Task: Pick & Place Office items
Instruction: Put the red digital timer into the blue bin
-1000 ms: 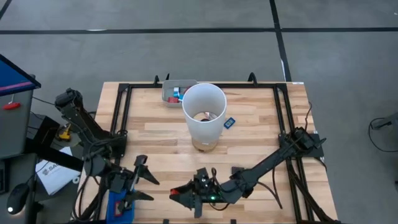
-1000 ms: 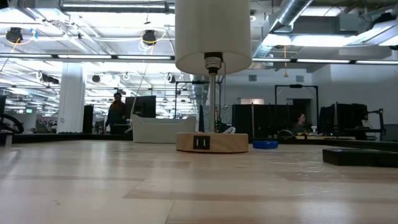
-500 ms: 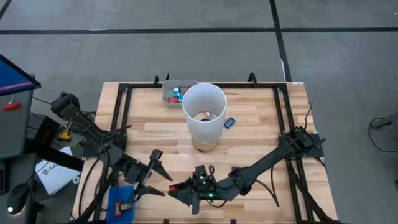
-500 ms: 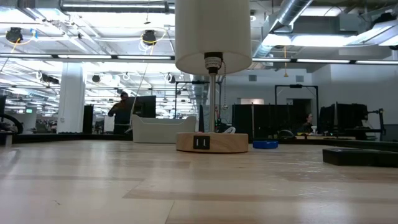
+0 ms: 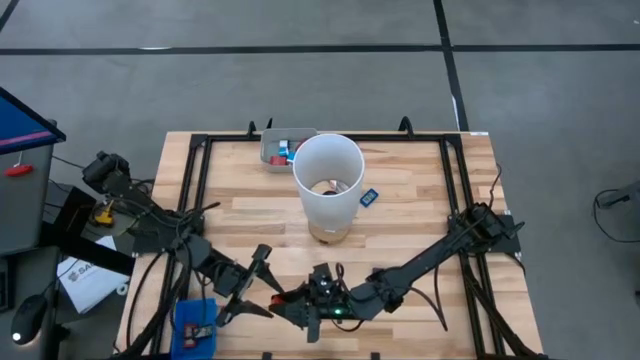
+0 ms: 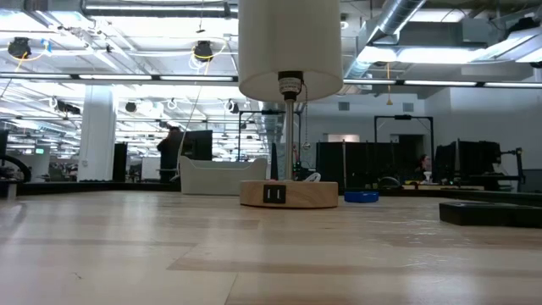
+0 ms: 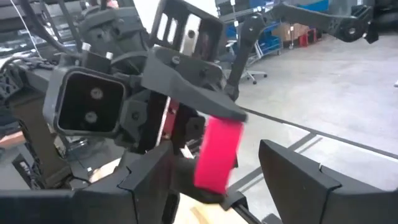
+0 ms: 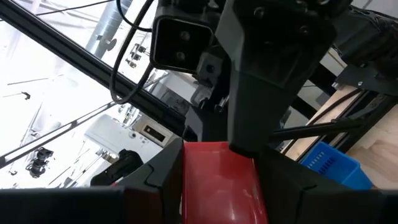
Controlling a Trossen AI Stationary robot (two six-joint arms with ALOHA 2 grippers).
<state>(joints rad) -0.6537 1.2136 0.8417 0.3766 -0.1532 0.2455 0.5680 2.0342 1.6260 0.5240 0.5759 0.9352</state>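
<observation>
right now your right gripper (image 5: 298, 312) sits at the near edge of the table (image 5: 420, 205), clamped on a red block (image 8: 217, 180), one of the office items; the right wrist view shows that block pinched between its two dark fingers, and the left wrist view shows the same red piece (image 7: 217, 154) standing out from the other arm's jaws. your left gripper (image 5: 262, 283) hangs just beside it with its fingers spread and nothing between them, so this looks like a hand-over in the making. judge the block as light, rigid plastic with smooth flat faces: it should not crush, but it could slip or twist if you catch it by a corner, so take it across two opposite flat sides on the free end, clear of the right fingers. more small pieces lie in the grey tray (image 5: 272, 158) at the far side, one light blue piece (image 5: 368, 197) rests on the wood beside the tall white cylinder (image 5: 327, 183), and the blue tray (image 5: 186, 322) sits at the near left corner. compared with a second ago, the left arm has swung from over the blue tray toward the middle, closing on the right gripper, which has barely shifted; the items at the far side have not moved.
</observation>
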